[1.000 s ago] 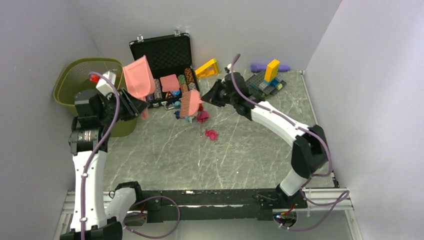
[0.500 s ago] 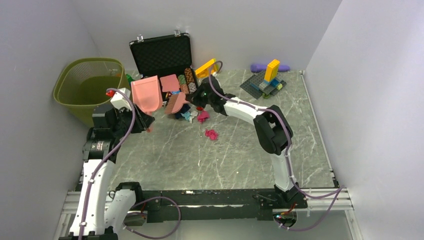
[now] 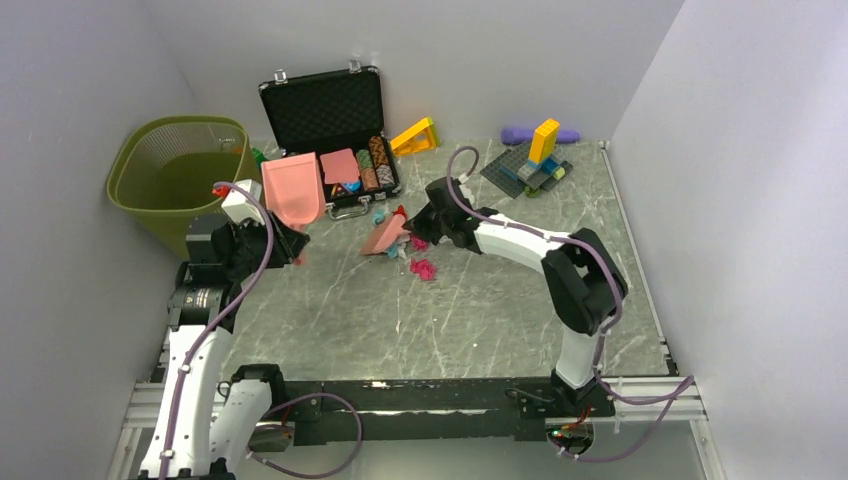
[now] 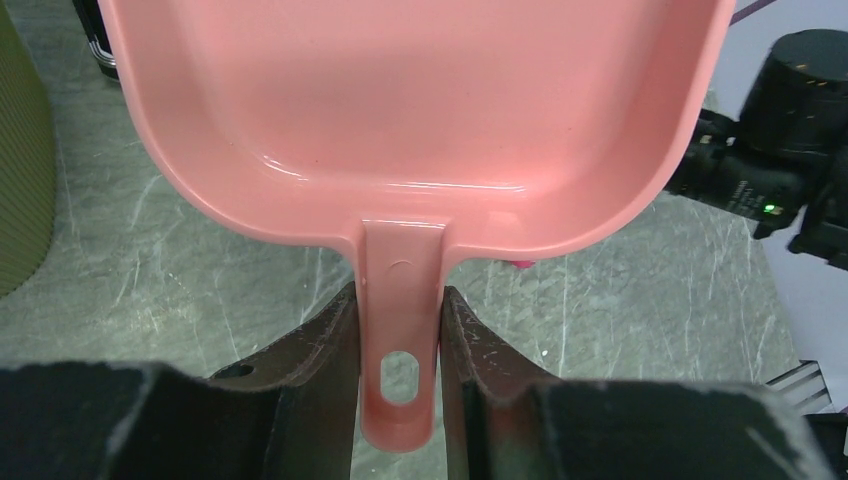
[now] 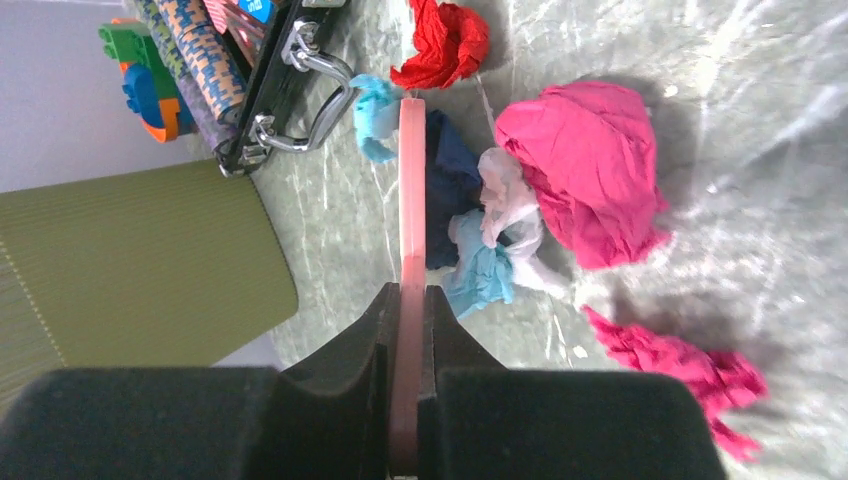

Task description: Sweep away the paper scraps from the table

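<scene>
With the right gripper (image 5: 405, 300) pinches a pink brush (image 5: 411, 170) set edge-on against the paper scraps (image 5: 590, 170), bunched on the table (image 5: 780, 120) just in front of a black case (image 3: 330, 110), and with the left gripper (image 4: 400, 310) clamps a pink dustpan (image 4: 400, 90) by its handle, apart from them, near a green bin (image 3: 170, 165).

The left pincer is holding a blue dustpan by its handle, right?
Not quite. The dustpan is pink, not blue, as the left wrist view shows. The left pincer does hold it by its handle.
</scene>
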Robot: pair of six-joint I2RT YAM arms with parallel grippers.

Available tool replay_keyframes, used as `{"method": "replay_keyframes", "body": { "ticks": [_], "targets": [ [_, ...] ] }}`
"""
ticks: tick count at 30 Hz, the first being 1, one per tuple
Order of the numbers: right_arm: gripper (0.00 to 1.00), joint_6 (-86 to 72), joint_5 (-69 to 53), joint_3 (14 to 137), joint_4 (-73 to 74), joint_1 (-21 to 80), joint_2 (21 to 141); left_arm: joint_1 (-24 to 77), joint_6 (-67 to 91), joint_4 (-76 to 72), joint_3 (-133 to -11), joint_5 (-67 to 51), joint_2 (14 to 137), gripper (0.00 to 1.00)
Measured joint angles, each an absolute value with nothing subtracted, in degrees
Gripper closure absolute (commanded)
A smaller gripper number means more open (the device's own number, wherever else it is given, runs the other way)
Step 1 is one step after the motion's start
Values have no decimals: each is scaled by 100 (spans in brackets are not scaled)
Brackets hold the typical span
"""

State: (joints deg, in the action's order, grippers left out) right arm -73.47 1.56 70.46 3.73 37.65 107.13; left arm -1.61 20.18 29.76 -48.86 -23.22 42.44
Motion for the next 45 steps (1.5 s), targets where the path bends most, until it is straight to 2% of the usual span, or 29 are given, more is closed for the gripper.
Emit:
{"method": "replay_keyframes", "body": {
  "ticks": [5,11,18,21,27,36,40,45],
  "targets": [
    [100,-6910,429,7019,1013,3763,10119,-150,2018,2976,-4842,-2320,4147,100],
    [100,-6294,548,7002,1111,3765,9522,-150,2016,2976,-4807,-2320,4139,100],
    [100,-5852,598,7135,1103,3769,9404,-150,2018,2976,-4797,-2320,4174,100],
    [100,-5739,427,7323,1026,3750,9592,-150,2016,2978,-4797,-2324,4309,100],
    [100,-5662,-38,8256,637,3701,10704,-150,2014,3011,-4797,-2320,4663,100],
    [100,-6523,-49,7723,521,3446,11135,-141,1992,3024,-4797,-2305,4724,100],
    [100,-6875,-8,7290,565,3417,10702,-139,1927,3120,-4801,-2270,5120,100],
    [100,-6945,163,6919,860,3444,9568,-126,1883,3369,-4803,-2257,5725,100]
  ]
}}
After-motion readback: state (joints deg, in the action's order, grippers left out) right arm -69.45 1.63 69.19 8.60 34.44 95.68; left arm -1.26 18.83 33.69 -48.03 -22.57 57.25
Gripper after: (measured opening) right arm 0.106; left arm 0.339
